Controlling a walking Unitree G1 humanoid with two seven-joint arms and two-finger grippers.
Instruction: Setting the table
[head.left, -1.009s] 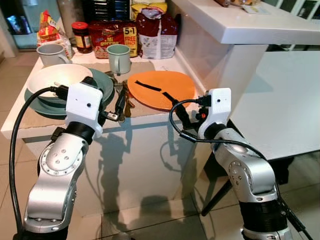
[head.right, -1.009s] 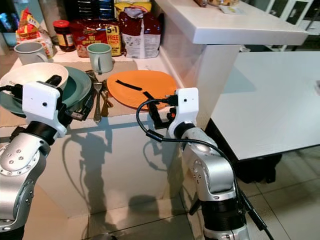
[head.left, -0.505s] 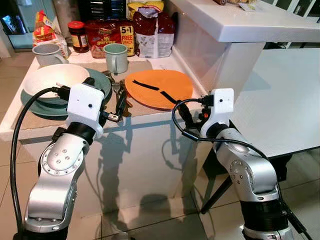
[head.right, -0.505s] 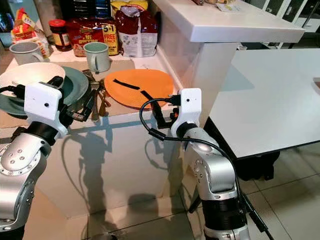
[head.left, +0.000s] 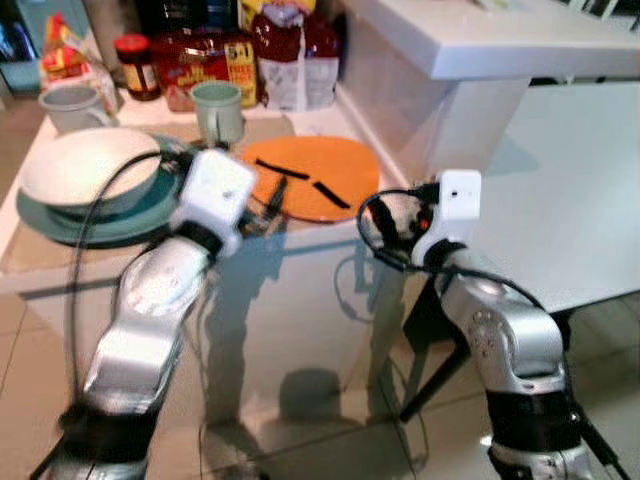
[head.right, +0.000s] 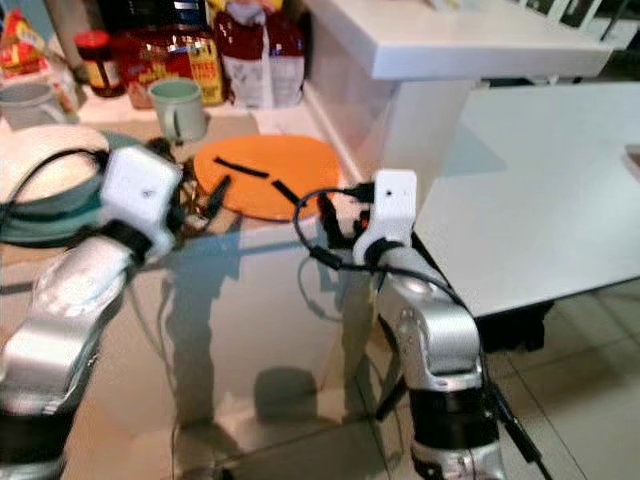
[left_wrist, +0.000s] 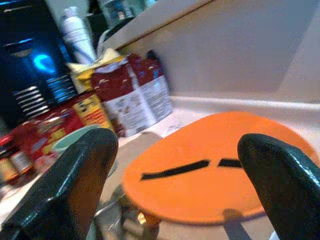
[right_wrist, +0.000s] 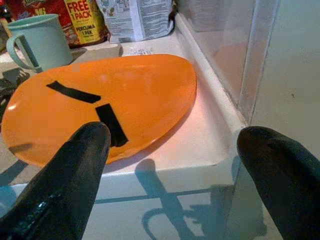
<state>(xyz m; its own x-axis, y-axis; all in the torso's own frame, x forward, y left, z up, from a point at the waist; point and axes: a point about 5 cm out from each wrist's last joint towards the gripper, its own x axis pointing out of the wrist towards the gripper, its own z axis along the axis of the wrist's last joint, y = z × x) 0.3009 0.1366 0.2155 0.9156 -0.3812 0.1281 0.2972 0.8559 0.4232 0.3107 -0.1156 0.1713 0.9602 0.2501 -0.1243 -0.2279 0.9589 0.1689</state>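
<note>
The orange plate is lying flat near the counter front edge between the two released grippers, the left gripper reaching nearer its rim than the right gripper.

White counter, white table beside, glossy tiled floor.
</note>
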